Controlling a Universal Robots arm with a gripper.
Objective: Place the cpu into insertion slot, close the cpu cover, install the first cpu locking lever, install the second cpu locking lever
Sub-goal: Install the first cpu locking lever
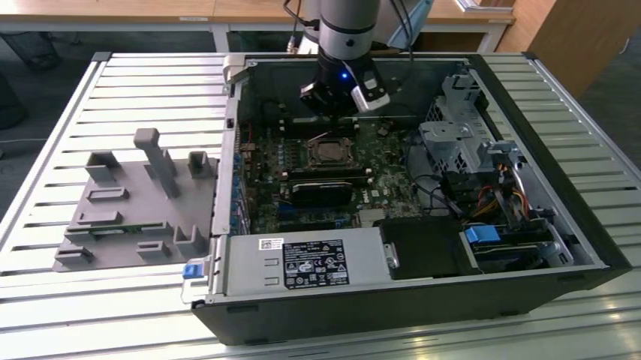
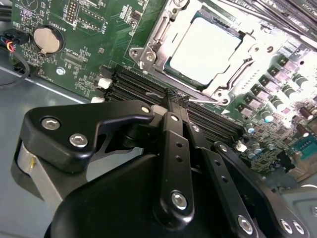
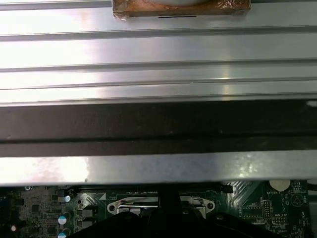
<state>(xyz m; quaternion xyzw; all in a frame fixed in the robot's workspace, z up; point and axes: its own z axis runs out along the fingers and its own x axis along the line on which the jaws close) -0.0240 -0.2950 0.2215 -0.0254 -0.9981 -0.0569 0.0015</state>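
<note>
Cpu [image 2: 205, 49] seated in insertion slot [image 2: 148, 54], cpu cover [image 2: 257, 49] down around it. Gripper [image 2: 177, 96] fingers together, empty, tips beside a locking lever [image 2: 205, 100] — press square, slow, clear of RAM slots [image 2: 133, 84].

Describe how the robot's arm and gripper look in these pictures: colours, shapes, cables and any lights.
In the exterior view the arm is a silver-grey cylinder ending in a black wrist with a small blue light and a white block; thin dark cables hang beside it. In the second wrist view the gripper is matt black, built of rounded linkage bars joined by silver screw heads, with narrow black fingers.
</note>
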